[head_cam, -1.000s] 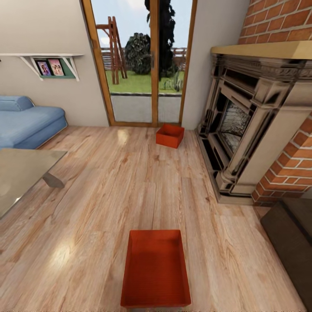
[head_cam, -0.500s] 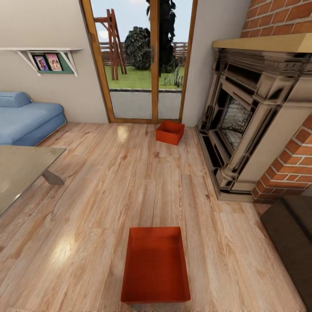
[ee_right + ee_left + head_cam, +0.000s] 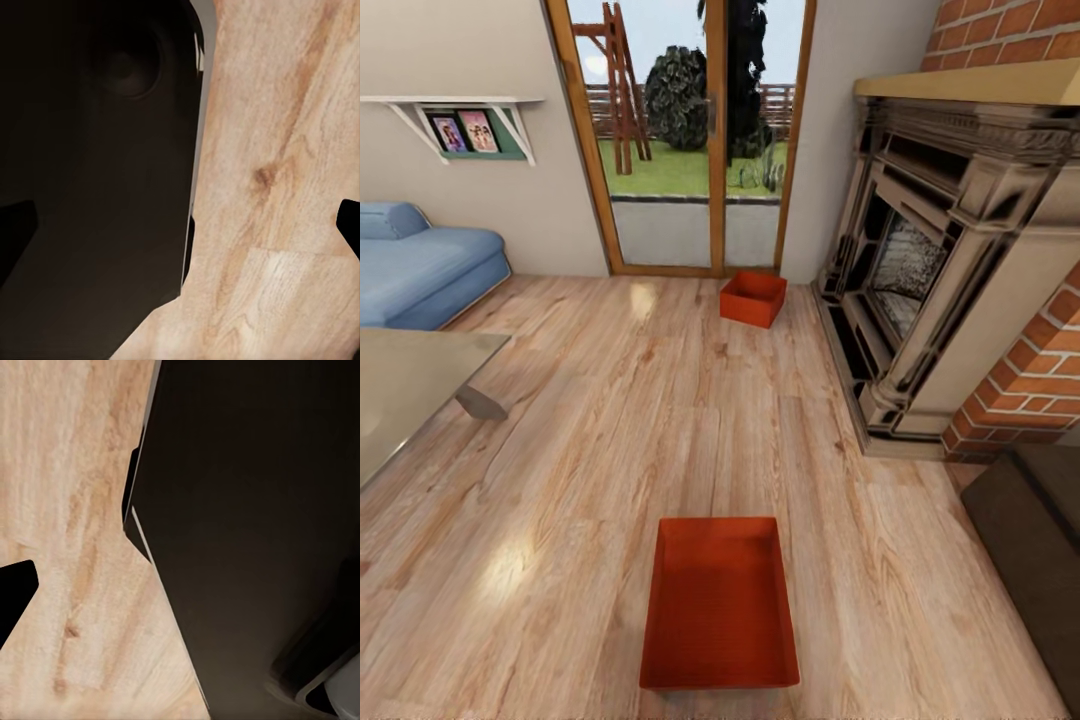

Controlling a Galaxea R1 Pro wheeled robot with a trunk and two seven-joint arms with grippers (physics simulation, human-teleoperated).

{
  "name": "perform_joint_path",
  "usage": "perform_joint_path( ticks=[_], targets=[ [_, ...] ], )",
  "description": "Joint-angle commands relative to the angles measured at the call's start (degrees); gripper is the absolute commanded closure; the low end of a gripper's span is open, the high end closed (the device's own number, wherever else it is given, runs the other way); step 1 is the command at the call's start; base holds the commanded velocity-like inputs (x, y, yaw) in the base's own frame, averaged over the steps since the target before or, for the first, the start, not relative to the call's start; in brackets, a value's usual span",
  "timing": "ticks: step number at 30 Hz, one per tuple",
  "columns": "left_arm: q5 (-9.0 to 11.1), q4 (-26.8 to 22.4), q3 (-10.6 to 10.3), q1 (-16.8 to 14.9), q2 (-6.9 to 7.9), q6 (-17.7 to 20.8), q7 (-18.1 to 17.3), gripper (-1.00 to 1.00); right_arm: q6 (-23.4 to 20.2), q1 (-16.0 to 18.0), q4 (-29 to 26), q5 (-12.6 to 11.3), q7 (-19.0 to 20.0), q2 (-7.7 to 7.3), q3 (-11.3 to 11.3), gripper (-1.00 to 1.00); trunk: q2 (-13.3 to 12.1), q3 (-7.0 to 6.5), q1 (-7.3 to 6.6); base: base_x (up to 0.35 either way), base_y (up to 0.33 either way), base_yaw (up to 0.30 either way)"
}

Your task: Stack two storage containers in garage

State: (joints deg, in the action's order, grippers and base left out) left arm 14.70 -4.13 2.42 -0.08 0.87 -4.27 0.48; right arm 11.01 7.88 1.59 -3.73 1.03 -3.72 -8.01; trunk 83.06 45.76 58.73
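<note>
Two orange-red storage containers rest on the light wood plank floor of the living room. The near one (image 3: 720, 600) lies just ahead of me, open side up and empty. The far one (image 3: 753, 298) sits by the glass doors (image 3: 690, 140), beside the fireplace (image 3: 950, 270). In the left wrist view my left gripper (image 3: 180, 600) hangs over the planks and my dark base, with one fingertip (image 3: 15, 600) showing at the picture's edge. My right gripper (image 3: 180, 225) is open, its fingertips (image 3: 15, 232) wide apart with nothing between them. Neither gripper touches a container.
A blue sofa (image 3: 420, 275) stands at the left, and a glass-topped low table (image 3: 410, 390) lies in front of it. A dark piece of furniture (image 3: 1030, 540) sits at the right. A wall shelf (image 3: 460, 125) carries framed pictures.
The whole head view has shifted a little, so everything sits slightly higher in the picture. The containers themselves have not moved.
</note>
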Motion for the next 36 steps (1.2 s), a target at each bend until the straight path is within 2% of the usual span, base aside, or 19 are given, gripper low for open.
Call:
perform_joint_path(
  ticks=[1, 27, 36],
  targets=[
    [0.1, 0.0, 0.2, 0.0, -0.02, -0.1, 0.0, -1.00, 0.3, 0.1, 0.2, -0.4, 0.1, 0.01, -0.4, -1.00, 0.0, 0.13, 0.00, 0.000, 0.000, 0.000],
    [0.1, 0.0, 0.2, 0.0, 0.00, -0.1, 0.0, -1.00, 0.2, 0.0, 0.2, -0.4, 0.1, 0.11, -0.4, -1.00, 0.0, 2.52, 0.00, 0.000, 0.000, 0.000],
    [0.1, 0.0, 0.2, 0.0, 0.01, -0.1, 0.0, -1.00, 0.3, 0.0, 0.2, -0.3, 0.2, 0.14, -0.4, -1.00, 0.0, 2.77, 0.00, 0.000, 0.000, 0.000]
  ],
)
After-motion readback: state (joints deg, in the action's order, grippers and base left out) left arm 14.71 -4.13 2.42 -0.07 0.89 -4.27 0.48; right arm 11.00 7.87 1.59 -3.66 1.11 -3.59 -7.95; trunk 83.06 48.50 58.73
